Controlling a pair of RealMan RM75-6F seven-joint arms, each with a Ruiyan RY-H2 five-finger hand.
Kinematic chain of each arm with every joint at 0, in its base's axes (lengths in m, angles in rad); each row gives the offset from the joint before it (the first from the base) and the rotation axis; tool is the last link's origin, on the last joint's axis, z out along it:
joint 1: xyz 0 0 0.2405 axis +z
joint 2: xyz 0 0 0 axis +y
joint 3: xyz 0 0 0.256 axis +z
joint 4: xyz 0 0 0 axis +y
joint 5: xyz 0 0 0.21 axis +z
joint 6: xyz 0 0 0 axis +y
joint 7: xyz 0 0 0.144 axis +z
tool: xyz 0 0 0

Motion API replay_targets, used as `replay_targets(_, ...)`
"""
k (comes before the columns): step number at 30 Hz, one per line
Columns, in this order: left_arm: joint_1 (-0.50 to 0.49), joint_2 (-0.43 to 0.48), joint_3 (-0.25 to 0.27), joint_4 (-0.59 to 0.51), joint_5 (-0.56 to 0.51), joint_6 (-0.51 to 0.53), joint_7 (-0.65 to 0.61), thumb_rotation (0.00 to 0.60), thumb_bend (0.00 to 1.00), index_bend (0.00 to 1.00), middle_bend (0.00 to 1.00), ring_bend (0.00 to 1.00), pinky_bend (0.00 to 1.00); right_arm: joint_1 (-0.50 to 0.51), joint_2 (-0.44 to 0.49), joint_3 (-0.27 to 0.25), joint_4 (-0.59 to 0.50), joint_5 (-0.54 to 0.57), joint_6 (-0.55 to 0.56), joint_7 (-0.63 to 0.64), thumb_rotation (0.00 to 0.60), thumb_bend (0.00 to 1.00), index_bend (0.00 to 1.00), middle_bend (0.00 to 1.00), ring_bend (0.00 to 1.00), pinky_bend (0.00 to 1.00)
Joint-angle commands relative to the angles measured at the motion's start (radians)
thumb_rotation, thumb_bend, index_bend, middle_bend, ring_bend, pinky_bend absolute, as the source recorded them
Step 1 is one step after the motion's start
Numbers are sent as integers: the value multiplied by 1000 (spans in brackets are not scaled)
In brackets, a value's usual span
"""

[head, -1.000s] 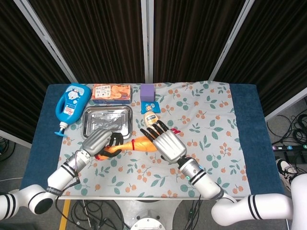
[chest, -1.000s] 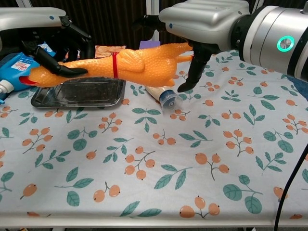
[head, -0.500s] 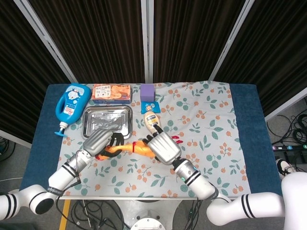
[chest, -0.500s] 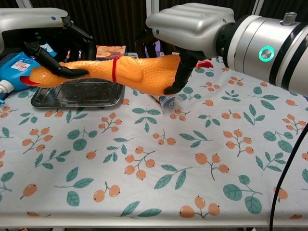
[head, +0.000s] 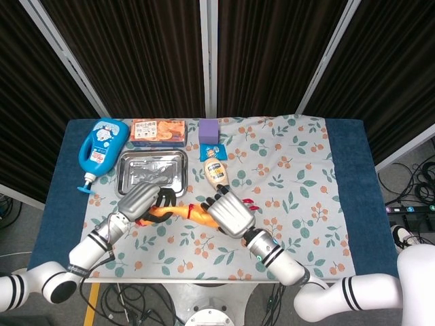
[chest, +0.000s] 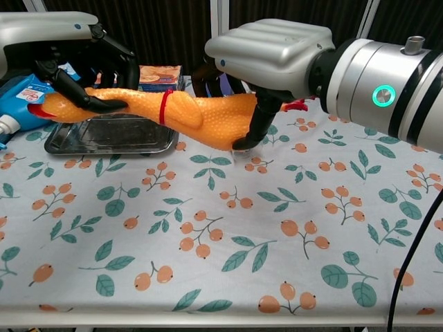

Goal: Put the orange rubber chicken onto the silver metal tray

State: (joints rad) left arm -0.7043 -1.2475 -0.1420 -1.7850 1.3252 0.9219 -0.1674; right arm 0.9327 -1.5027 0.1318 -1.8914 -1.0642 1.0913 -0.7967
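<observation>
Gripping the pebbled orange rubber chicken (chest: pixel 201 117), both hands.

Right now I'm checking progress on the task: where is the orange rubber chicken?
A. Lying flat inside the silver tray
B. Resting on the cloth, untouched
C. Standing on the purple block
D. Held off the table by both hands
D: the orange rubber chicken hangs above the cloth, gripped by the left hand and right hand, in front of the silver tray.

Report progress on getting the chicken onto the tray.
Done: the orange rubber chicken is lifted off the cloth. In hand: the left hand grips its neck end, the right hand its body. Left: carry it over the silver metal tray and set it down.
</observation>
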Motion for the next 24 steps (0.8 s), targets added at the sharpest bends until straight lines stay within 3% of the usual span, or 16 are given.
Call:
replay_targets(1, 5, -1, 2, 1, 1, 5, -2, 600, 780, 736, 759, 680, 809, -9, 20, 11, -11, 12, 12, 8, 600, 341, 758, 727, 517, 217)
replay_targets(4, 11, 0, 3, 2, 4, 15, -6, 600, 780, 735, 759, 680, 809, -16, 42, 19, -29, 29, 15, 19, 600, 61, 242, 393, 248, 174)
replay_targets(6, 17, 0, 6, 2, 10, 24, -10, 600, 780, 736, 759, 680, 809, -19, 58, 27, -47, 49, 12, 32, 600, 0, 38, 195, 95, 126)
replay_targets(7, 20, -1, 7, 3, 13, 28, -11, 600, 780, 735, 759, 680, 809, -20, 66, 29, -55, 56, 9, 36, 600, 0, 2, 109, 41, 100)
replay_targets(10, 26, 1, 11, 4, 18, 35, -13, 600, 780, 735, 759, 679, 809, -22, 84, 30, -69, 65, 6, 45, 600, 0, 0, 2, 0, 59)
replay_targets(18, 46, 4, 14, 19, 7, 49, -33, 600, 780, 735, 758, 679, 809, -60, 137, 24, -76, 37, 20, 125, 600, 0, 0, 0, 0, 46)
replay_targets(24, 76, -23, 3, 124, -59, 59, -92, 600, 780, 732, 754, 678, 809, -147, 273, -5, -111, -51, 75, 219, 600, 0, 0, 0, 0, 45)
